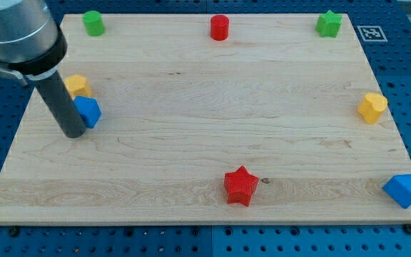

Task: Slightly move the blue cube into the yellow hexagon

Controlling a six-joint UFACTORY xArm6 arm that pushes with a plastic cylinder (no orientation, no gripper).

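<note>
The blue cube (89, 111) sits near the view's left edge of the wooden board (205, 143). The yellow hexagon (78, 86) lies just above it, touching or nearly touching it. My tip (73, 133) is at the blue cube's lower left side, against it. The dark rod covers the left part of both blocks.
A green cylinder (93, 23) is at the top left, a red cylinder (220, 27) at the top middle, a green star (328, 23) at the top right. A yellow block (372, 107) sits at the right edge, a red star (240, 185) at the bottom middle, a blue block (404, 190) at the bottom right.
</note>
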